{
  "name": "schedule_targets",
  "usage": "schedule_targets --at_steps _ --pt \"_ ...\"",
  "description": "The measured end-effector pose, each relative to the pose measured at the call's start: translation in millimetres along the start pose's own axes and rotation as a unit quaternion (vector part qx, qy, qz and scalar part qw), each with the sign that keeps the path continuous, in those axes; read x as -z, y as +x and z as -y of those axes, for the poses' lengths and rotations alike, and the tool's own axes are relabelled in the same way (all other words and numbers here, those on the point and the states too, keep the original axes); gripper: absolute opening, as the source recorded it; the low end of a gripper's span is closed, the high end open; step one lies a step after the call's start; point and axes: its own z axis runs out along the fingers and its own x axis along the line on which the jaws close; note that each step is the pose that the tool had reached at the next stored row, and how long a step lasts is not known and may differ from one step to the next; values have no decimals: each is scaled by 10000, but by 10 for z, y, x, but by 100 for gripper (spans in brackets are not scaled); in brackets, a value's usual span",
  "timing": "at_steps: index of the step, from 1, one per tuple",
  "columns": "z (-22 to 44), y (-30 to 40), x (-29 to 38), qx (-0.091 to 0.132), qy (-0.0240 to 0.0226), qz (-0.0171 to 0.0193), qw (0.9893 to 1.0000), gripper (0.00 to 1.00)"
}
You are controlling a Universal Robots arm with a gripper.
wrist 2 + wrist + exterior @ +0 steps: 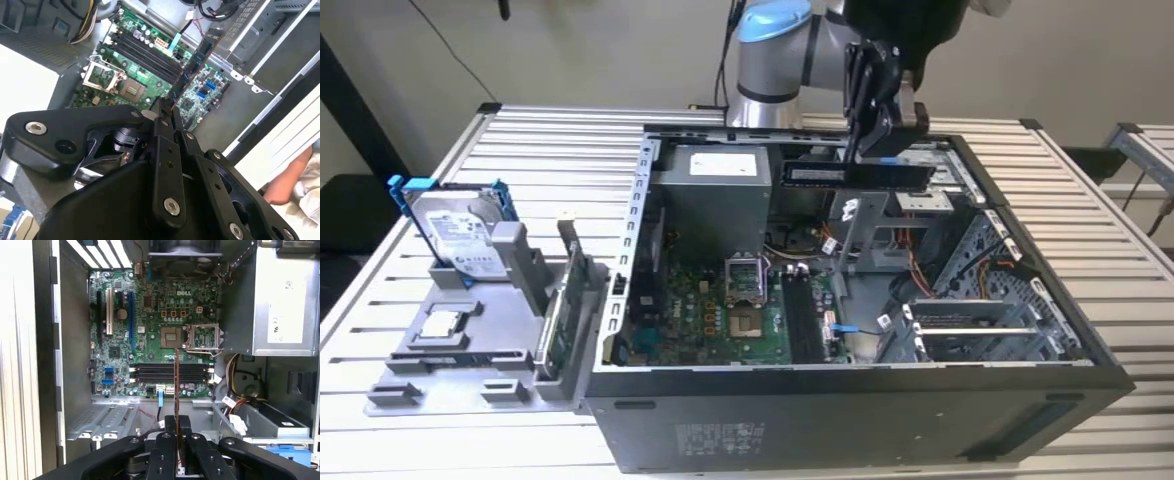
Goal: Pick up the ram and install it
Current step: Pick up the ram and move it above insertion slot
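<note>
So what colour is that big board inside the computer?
The board is green, best seen in the first wrist view.

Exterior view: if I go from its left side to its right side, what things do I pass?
Silver hard drive in a blue frame → upright green circuit card → grey power supply box → the ram, held in the robot's hand → metal drive cage.

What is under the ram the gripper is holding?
In the first wrist view, the ram hangs over the motherboard, crosswise to its black memory slots, inside the open computer case. The gripper body covers the case floor nearer the camera.
</note>
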Motion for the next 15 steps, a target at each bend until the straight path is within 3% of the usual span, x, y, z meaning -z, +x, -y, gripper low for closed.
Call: schedule_targets --at_steps 15 --pt "-25 -339 0 0 3 10 10000 14"
